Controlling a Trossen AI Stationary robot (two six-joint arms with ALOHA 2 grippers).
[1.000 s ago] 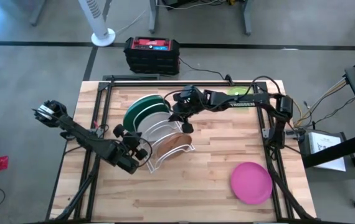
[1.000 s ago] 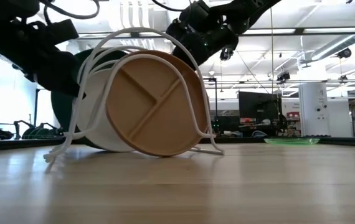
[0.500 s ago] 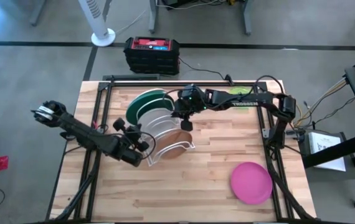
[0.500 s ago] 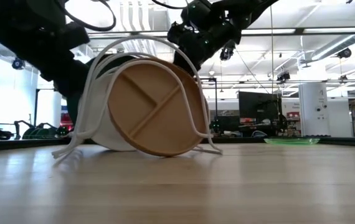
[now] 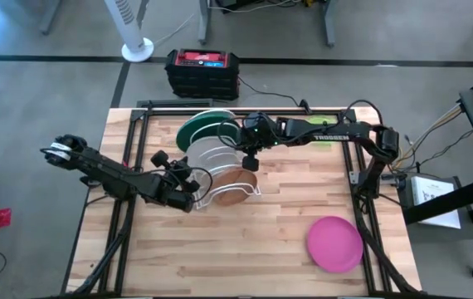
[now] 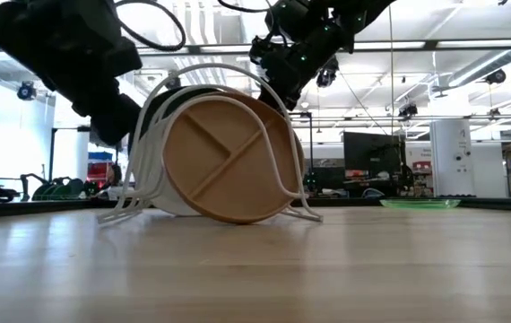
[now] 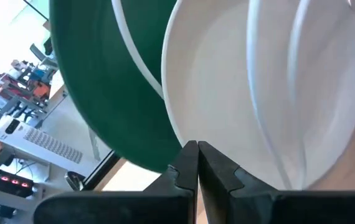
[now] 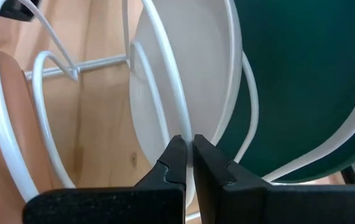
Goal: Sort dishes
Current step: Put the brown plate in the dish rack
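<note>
The white wire dish rack (image 5: 218, 169) stands mid-table with three plates on edge between its hoops: dark green (image 5: 199, 129) at the far end, white (image 5: 212, 152) in the middle, and brown with divisions (image 6: 224, 161) at the near end. The magenta plate (image 5: 334, 243) lies flat at the near right. The lime-green one (image 6: 420, 204) lies at the far right, partly under the right arm. My left gripper (image 5: 190, 189) is shut at the rack's left side. My right gripper (image 5: 247, 158) is shut at its right side. My left gripper comes at the rack nearly level from the table's left. Its shut fingertips (image 7: 187, 155) meet just beside the white plate's rim (image 7: 176, 140). They hide the wire there, so the exact place of contact cannot be told. The rack's feet stay on the table. My right gripper pinches one white wire hoop (image 8: 179, 118) of the rack between its two fingers, high on the rack's right side beside the white plate. The fingers slant down from the table's right and lie across the wire. The rack stands on the table, its plates upright.
Dark frame rails (image 5: 133, 158) run along the table's left and right sides. A black and red box (image 5: 203, 71) and a fan's base (image 5: 137, 50) stand on the floor beyond the far edge. Bare wood lies along the near edge, left of the magenta plate.
My left gripper has moved toward the far edge and a little to the right, rolling its wrist. The rack's green-plate end has swung with it toward the far right, while the brown-plate end has hardly moved. My right gripper has kept its place on the hoop and turned.
</note>
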